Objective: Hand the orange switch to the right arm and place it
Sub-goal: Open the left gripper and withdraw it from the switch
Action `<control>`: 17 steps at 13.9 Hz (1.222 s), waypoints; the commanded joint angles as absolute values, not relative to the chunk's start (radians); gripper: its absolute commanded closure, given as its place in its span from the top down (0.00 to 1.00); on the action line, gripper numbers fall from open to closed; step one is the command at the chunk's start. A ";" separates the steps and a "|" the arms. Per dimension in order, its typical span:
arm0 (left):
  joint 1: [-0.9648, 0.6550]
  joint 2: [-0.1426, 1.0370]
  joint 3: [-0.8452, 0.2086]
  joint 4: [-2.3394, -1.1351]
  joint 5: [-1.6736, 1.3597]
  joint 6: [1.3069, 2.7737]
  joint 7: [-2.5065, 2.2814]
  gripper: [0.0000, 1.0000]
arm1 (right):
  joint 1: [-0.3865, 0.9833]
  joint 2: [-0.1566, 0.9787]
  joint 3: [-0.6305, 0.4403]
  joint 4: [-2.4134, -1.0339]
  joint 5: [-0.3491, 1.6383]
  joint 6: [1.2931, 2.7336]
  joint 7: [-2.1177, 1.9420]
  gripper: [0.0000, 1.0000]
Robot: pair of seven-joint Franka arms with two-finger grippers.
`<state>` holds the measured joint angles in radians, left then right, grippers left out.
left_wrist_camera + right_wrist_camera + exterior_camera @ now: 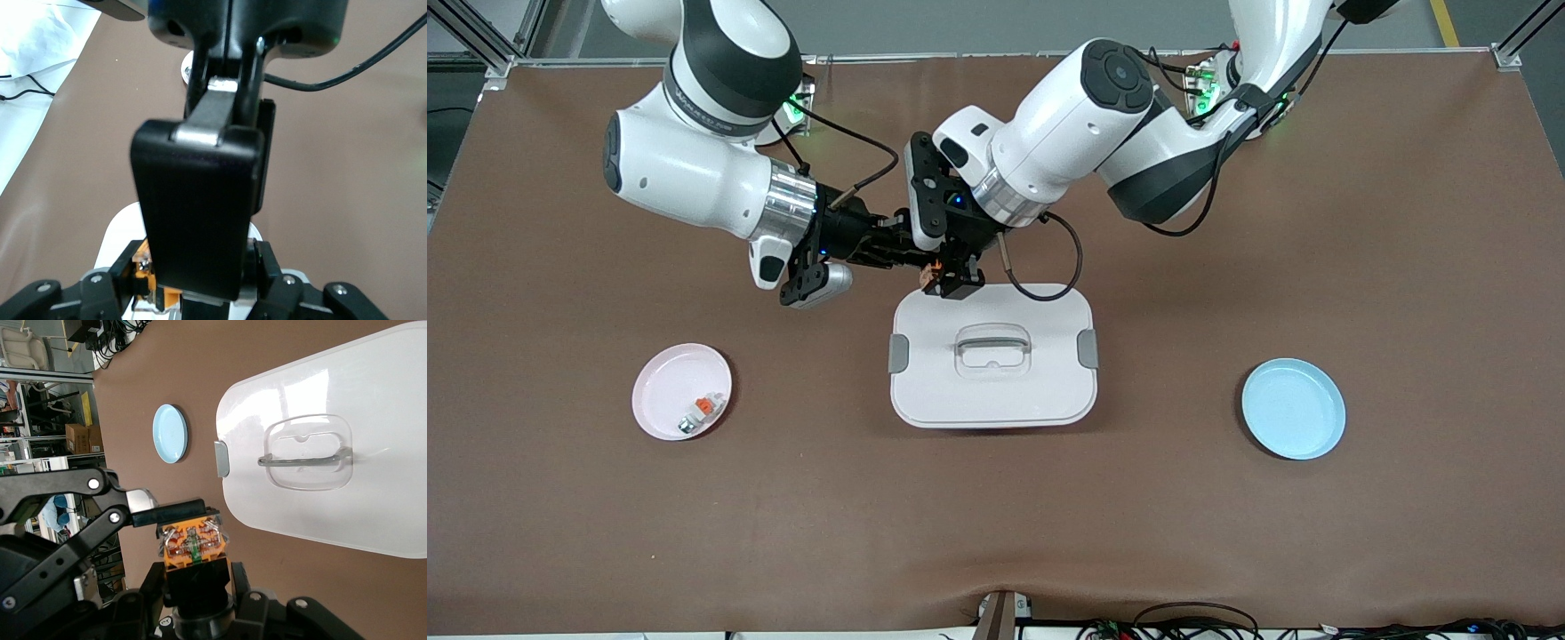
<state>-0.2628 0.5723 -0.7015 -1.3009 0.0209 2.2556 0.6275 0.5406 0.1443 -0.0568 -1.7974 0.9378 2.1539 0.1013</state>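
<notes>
Mid-handoff, upper centre of the front view: my left gripper (951,277) and right gripper (914,253) meet above the white lidded plastic box (992,391), both pinching the small clear-and-orange block-shaped switch (192,543) so it can't drop.

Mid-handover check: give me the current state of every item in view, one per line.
orange switch: held in the air between both tools, above the white box's edge.
left tool: shut on the orange switch.
right tool: fingers around the switch, grip unclear.
white box: lid on, handle flat.
pink plate: holds a small grey piece with an orange cap.
blue plate: nothing on it.
</notes>
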 commanded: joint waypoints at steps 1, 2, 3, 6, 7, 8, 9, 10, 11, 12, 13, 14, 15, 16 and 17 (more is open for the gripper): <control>-0.293 0.577 -0.689 -1.281 0.043 2.256 0.609 0.00 | 0.554 0.158 -0.060 -1.776 0.960 2.161 0.117 0.00; -0.291 0.575 -0.689 -1.281 0.041 2.256 0.609 0.00 | 0.555 0.158 -0.060 -1.776 0.960 2.161 0.115 0.00; -0.291 0.574 -0.689 -1.281 0.041 2.256 0.609 0.00 | 0.555 0.160 -0.060 -1.776 0.960 2.161 0.117 0.00; -0.291 0.574 -0.689 -1.281 0.043 2.256 0.609 0.00 | 0.554 0.163 -0.060 -1.776 0.960 2.160 0.114 0.00; -0.293 0.574 -0.689 -1.281 0.043 2.256 0.609 0.00 | 0.554 0.163 -0.060 -1.776 0.960 2.161 0.115 0.00; -0.293 0.574 -0.689 -1.281 0.043 2.256 0.609 0.00 | 0.554 0.163 -0.060 -1.776 0.960 2.161 0.114 0.00; -0.293 0.574 -0.689 -1.281 0.041 2.258 0.609 0.00 | 0.554 0.164 -0.060 -1.776 0.960 2.161 0.114 0.00; -0.295 0.574 -0.689 -1.281 0.041 2.258 0.609 0.00 | 0.554 0.164 -0.060 -1.776 0.960 2.161 0.114 0.00; -0.295 0.575 -0.689 -1.281 0.041 2.258 0.609 0.00 | 0.554 0.164 -0.061 -1.776 0.960 2.161 0.114 0.00; -0.295 0.575 -0.689 -1.281 0.041 2.258 0.609 0.00 | 0.554 0.166 -0.060 -1.776 0.960 2.161 0.114 0.00; -0.295 0.575 -0.689 -1.281 0.041 2.258 0.609 0.00 | 0.554 0.166 -0.060 -1.776 0.960 2.161 0.114 0.00; -0.295 0.575 -0.689 -1.281 0.041 2.258 0.611 0.29 | 0.554 0.167 -0.060 -1.776 0.960 2.161 0.114 0.00; -0.295 0.575 -0.689 -1.281 0.035 2.257 0.606 0.99 | 0.554 0.170 -0.060 -1.776 0.960 2.161 0.114 0.00; -0.295 0.575 -0.689 -1.281 0.035 2.256 0.601 1.00 | 0.554 0.170 -0.060 -1.776 0.960 2.161 0.114 0.00; -0.295 0.575 -0.689 -1.281 0.035 2.255 0.598 1.00 | 0.554 0.170 -0.060 -1.776 0.960 2.161 0.114 0.00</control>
<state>-0.2696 0.5726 -0.6994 -1.3004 0.0210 2.2551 0.6257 0.5412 0.1501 -0.0555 -1.7971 0.9396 2.1540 0.1047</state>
